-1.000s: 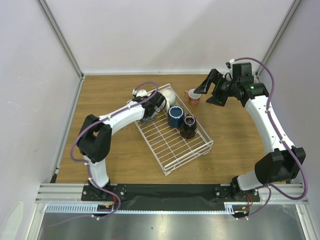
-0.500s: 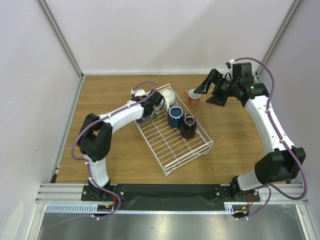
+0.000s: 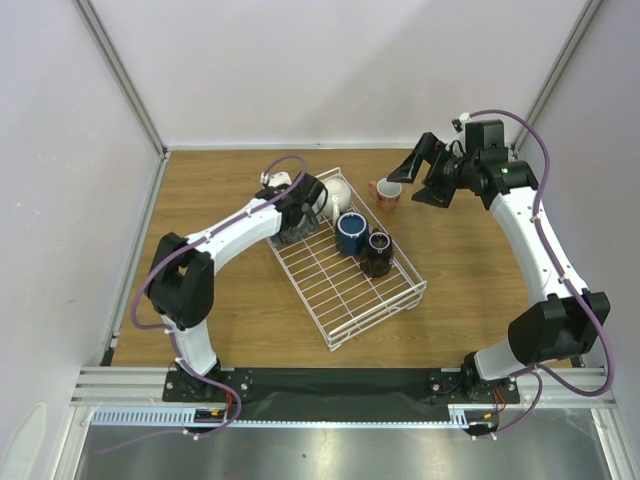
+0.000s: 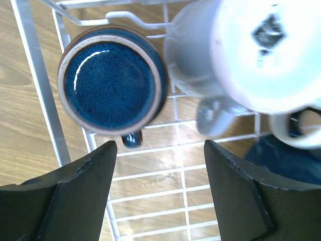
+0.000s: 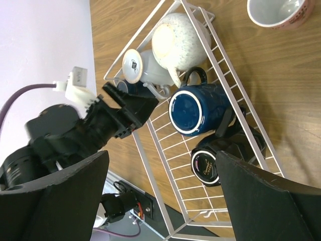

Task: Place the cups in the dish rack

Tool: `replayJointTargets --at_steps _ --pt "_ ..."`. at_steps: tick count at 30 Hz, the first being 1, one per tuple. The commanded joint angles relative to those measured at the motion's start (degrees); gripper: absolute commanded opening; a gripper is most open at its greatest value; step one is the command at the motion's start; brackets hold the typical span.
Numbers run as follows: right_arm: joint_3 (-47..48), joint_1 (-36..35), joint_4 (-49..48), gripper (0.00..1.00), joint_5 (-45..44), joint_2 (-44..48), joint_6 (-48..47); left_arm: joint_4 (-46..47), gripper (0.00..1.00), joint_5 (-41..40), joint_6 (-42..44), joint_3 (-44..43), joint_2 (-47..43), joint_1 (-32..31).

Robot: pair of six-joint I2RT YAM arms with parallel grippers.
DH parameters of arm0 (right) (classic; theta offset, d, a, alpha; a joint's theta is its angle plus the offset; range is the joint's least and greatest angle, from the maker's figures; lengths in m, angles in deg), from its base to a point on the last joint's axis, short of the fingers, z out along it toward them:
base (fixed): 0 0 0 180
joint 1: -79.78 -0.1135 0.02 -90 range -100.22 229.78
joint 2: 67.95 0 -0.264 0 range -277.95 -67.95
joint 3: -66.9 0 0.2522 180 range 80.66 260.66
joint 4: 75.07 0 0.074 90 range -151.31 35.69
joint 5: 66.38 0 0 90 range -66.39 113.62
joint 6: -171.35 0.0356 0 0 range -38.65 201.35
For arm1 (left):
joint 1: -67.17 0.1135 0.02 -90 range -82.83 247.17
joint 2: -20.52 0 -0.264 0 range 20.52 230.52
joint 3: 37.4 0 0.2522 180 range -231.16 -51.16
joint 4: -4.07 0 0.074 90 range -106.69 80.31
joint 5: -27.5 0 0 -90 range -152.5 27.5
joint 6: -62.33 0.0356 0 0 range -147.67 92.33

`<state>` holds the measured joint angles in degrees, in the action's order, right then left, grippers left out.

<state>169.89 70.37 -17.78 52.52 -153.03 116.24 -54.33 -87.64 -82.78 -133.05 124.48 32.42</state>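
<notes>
In dish rack (image 3: pixel 345 290): five mugs (image 3: pixel 350 232); pink mug (image 3: pixel 388 193) outside.

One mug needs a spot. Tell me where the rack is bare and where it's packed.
Bare: the near half of the rack, from the blue mug and black mug to the near rim. Packed: the far end, where the cream mug, grey mug and dark mug crowd by the left gripper.

Brown wood-grain tabletop (image 3: pixel 250 330), closed in by pale walls (image 3: pixel 340 70). Metal posts (image 3: pixel 120 75) stand at the rear corners. A black strip (image 3: pixel 340 382) lies over a ridged metal rail (image 3: pixel 120 385) along the near edge.
</notes>
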Motion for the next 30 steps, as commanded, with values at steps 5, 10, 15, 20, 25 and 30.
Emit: replayJointTargets --at_steps 5,10,15,20,25,30 --pt "5.33 0.09 -0.02 0.92 -4.45 -3.85 -0.35 0.34 0.78 6.15 4.30 -2.05 -9.21 -0.06" --pt "11.91 -0.43 3.48 0.84 -13.86 -11.93 0.17 5.79 0.86 15.82 12.72 -2.13 -15.61 0.02" --pt "21.49 -1.84 7.70 0.78 -22.55 -22.04 0.00 10.09 0.86 28.81 20.38 -1.79 -21.77 1.69" --pt "32.05 -2.46 12.90 0.70 -26.62 -33.12 -0.44 14.23 0.88 43.94 25.58 1.81 -29.41 7.56" --pt "40.12 -2.81 15.79 0.64 -27.23 -42.16 -1.06 14.06 0.90 45.98 27.77 4.10 -33.21 11.97" --pt "41.82 -3.33 17.12 0.60 -28.82 -45.79 -0.18 13.53 0.91 45.19 29.27 7.00 -34.62 14.17"
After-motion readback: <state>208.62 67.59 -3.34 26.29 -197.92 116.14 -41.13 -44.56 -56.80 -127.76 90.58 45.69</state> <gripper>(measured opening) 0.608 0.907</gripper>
